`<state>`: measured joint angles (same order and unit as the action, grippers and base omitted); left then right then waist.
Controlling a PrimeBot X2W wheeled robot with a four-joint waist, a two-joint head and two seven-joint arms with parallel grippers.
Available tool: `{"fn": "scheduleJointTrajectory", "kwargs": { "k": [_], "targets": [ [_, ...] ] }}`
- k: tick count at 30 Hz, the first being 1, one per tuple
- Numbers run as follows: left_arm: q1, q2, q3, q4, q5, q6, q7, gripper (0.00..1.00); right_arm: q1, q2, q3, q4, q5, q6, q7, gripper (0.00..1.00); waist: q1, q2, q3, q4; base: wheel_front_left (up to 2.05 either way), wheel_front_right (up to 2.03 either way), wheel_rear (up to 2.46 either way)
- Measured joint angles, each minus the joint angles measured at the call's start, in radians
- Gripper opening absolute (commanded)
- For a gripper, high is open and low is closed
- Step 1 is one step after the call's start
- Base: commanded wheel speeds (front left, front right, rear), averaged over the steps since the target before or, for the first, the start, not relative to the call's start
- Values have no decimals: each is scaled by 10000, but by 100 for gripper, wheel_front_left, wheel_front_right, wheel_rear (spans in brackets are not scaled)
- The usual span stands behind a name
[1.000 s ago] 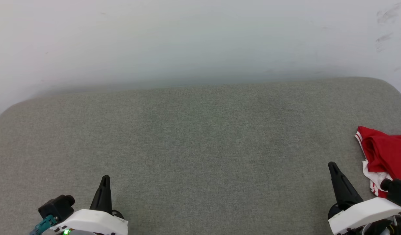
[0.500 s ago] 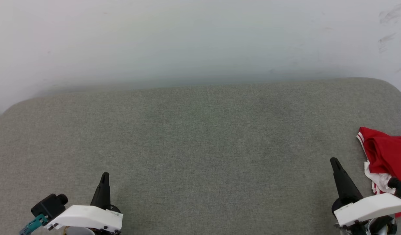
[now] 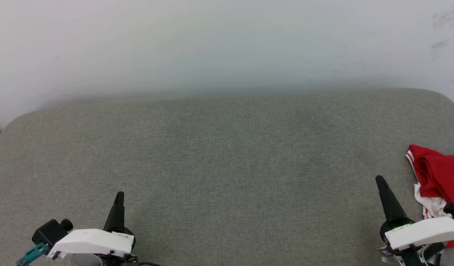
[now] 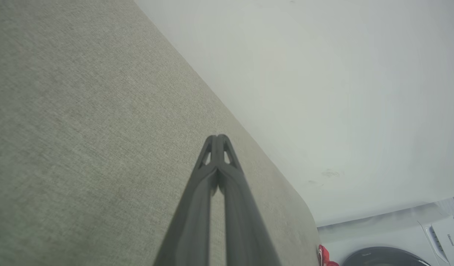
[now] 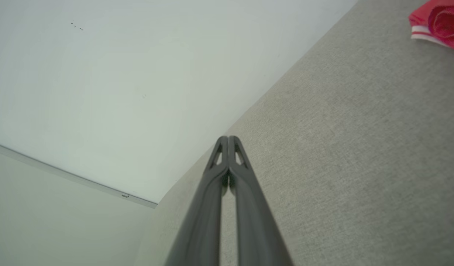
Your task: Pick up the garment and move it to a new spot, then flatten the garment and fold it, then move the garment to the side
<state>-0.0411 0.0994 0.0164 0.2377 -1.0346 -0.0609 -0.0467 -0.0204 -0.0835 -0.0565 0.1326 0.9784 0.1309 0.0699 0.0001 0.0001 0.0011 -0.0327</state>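
My left gripper (image 3: 119, 195) and right gripper (image 3: 380, 181) are clenched, empty. I judge step 1 pending: open, reach right, grasp the garment (image 3: 437, 173).

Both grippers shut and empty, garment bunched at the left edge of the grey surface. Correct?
No, wrong side. The head view shows the garment bunched at the right edge of the grey surface, near the right gripper. It and the left gripper are shut and empty, as stated.
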Motion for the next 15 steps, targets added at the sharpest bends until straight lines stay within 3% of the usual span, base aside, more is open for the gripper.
{"fn": "scheduleJointTrajectory", "kwargs": {
  "k": [15],
  "targets": [
    [-117, -130, 261, 15, -1482, -157, 424, 0, -198, 77, -153, 301, 1647, 0, 102, 0, 0, 0, 4, 67, 0, 0, 0]
  ]
}}
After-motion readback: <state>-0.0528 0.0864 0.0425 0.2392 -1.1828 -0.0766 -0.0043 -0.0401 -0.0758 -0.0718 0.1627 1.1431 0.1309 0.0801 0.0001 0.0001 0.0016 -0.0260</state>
